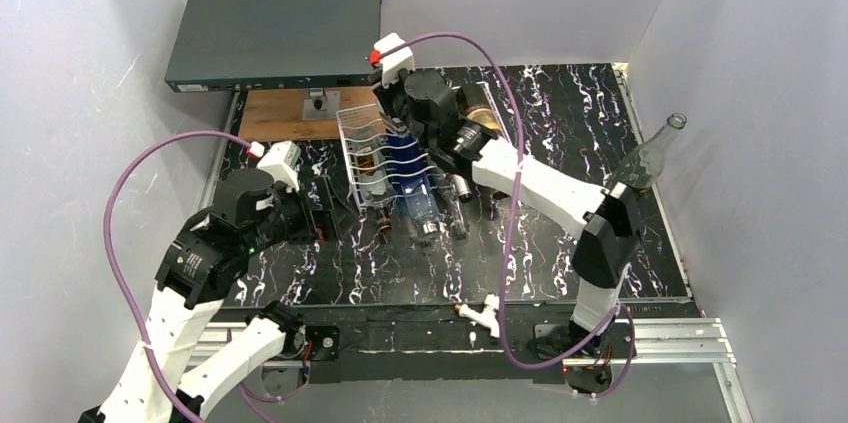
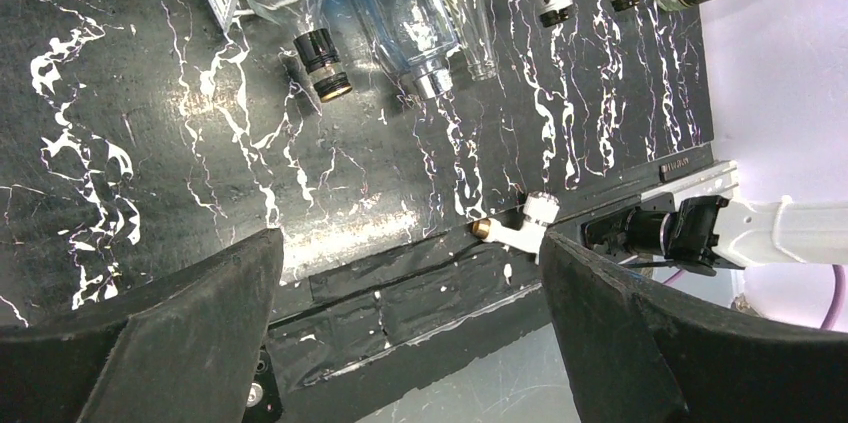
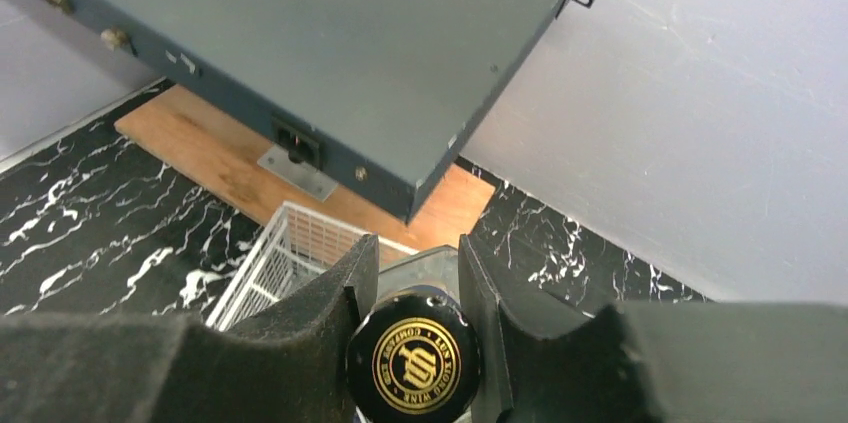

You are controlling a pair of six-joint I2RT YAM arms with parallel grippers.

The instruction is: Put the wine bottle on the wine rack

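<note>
The white wire wine rack (image 1: 372, 158) lies mid-table with several bottles in its slots, necks toward the front. My right gripper (image 1: 392, 108) hovers over the rack's far end. In the right wrist view it (image 3: 418, 283) is shut on the neck of a wine bottle (image 3: 413, 363) that has a black cap with a gold emblem. The bottle's body points away toward the rack corner (image 3: 285, 253) and is mostly hidden. My left gripper (image 1: 318, 215) stands open left of the rack, and the left wrist view shows it (image 2: 410, 333) holding nothing.
A dark grey flat metal box (image 1: 275, 33) rests on a wooden board (image 1: 290, 113) at the back left. An empty clear bottle (image 1: 652, 153) stands near the right wall. Bottle necks (image 2: 322, 58) stick out past the rack's front. White walls close in on three sides.
</note>
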